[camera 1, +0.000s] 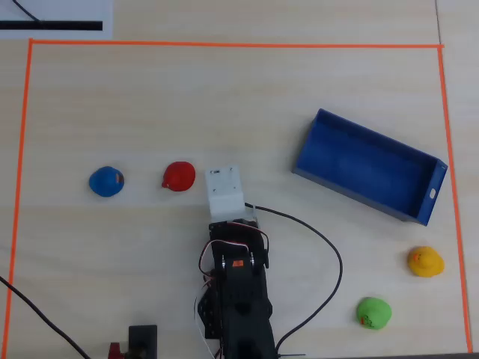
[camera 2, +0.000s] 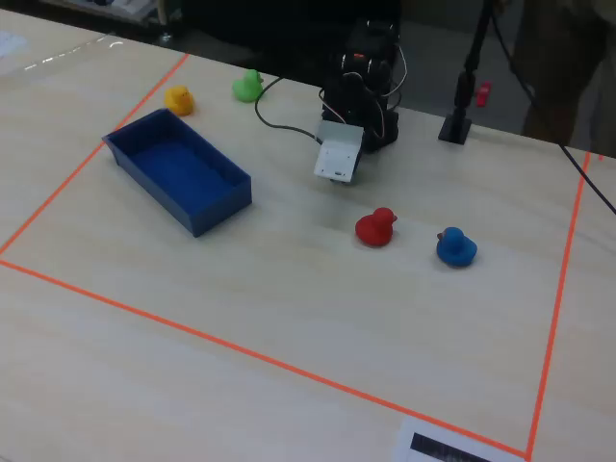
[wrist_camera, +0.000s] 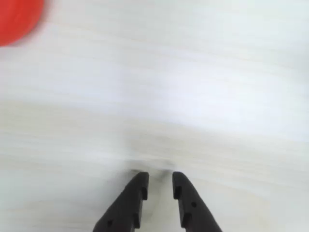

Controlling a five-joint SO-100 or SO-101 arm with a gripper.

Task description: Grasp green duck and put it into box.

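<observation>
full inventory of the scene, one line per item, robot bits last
green duck: 1, bright green, overhead view lower right, on the table
yellow duck: 1, yellow, just above the green one, below the box
red duck: 1, red, left of the wrist
blue duck: 1, blue, left of the red duck
box: 1, dark blue, empty, upper right
orange tape: rectangle bordering the workspace
table: 1, light wood
arm: 1, black, bottom centre
gripper: 1, black fingers, slightly apart, empty

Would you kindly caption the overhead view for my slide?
Arm at rest, four toy ducks scattered: green duck lies near yellow duck, outside the empty blue box.
</observation>
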